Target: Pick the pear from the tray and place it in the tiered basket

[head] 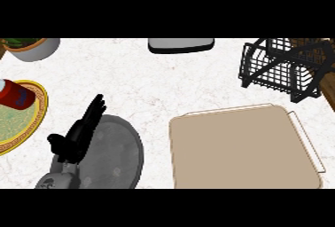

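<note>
The beige tray (245,148) lies at the right of the counter and nothing shows on it. No pear is visible anywhere in the head view. The black wire tiered basket (278,66) stands at the back right, partly cut off by the view's edge. My left hand (77,137) is at the lower left, open, with straight fingers pointing up and away, over the edge of a grey round plate. It holds nothing. My right hand does not show.
A grey round plate (118,155) lies under and beside my left hand. A yellow patterned plate (23,122) with a red can (13,94) is at the left edge. A potted plant (29,46) and a white-and-black object (181,44) sit at the back.
</note>
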Action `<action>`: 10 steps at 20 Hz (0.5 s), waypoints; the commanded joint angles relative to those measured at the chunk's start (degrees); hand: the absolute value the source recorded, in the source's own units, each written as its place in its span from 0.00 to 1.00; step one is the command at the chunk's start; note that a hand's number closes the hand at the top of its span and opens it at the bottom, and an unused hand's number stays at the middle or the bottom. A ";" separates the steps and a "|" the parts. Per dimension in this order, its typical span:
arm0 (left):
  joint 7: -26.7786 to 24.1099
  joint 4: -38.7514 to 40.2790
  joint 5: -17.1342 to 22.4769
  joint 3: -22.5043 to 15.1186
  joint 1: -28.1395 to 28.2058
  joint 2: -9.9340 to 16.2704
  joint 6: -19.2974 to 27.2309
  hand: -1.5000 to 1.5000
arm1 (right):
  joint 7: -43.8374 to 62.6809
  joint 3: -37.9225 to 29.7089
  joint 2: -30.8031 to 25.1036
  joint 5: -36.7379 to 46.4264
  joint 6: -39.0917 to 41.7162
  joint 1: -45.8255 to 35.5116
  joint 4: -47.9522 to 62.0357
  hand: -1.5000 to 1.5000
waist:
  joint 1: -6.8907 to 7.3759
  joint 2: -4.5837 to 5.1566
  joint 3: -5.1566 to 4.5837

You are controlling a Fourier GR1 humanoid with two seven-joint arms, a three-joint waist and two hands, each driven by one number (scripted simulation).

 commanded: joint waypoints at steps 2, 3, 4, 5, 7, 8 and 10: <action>1.43 -1.24 0.72 -0.68 -1.01 1.02 -2.40 0.50 | -8.82 -15.99 -8.90 -11.80 2.31 -4.09 10.66 1.00 | 3.23 0.06 -0.13; -1.37 0.65 -0.60 -1.36 -0.17 0.01 -1.58 0.50 | -12.84 -17.38 -10.64 -12.01 1.77 -3.16 13.28 1.00 | 3.45 0.25 -0.18; 1.15 0.60 -0.89 -2.64 -2.92 -1.71 -0.79 0.50 | -12.91 -17.38 -13.57 -11.78 2.24 -6.75 16.49 1.00 | 4.34 0.45 -0.18; 2.52 -2.38 -0.10 -2.26 -1.02 -0.65 -1.50 0.50 | -13.18 -18.06 -15.90 -12.06 3.22 -7.80 18.82 1.00 | 5.15 0.30 -0.20; 0.14 3.41 -1.28 -2.38 -3.90 -1.58 -1.31 0.50 | -9.84 -16.88 -19.51 -13.42 7.03 -12.96 20.70 1.00 | 5.13 0.48 -0.34; 1.96 -2.92 -1.54 -3.05 -0.24 -0.61 -1.34 0.50 | -11.00 -15.34 -17.61 -12.41 4.63 -12.75 21.13 1.00 | 5.40 0.25 -0.32; 0.72 -0.19 -2.18 -2.51 -2.24 -0.95 -1.13 0.50 | -11.44 -13.58 -20.14 -11.89 5.14 -15.36 24.73 1.00 | 5.28 0.30 -0.33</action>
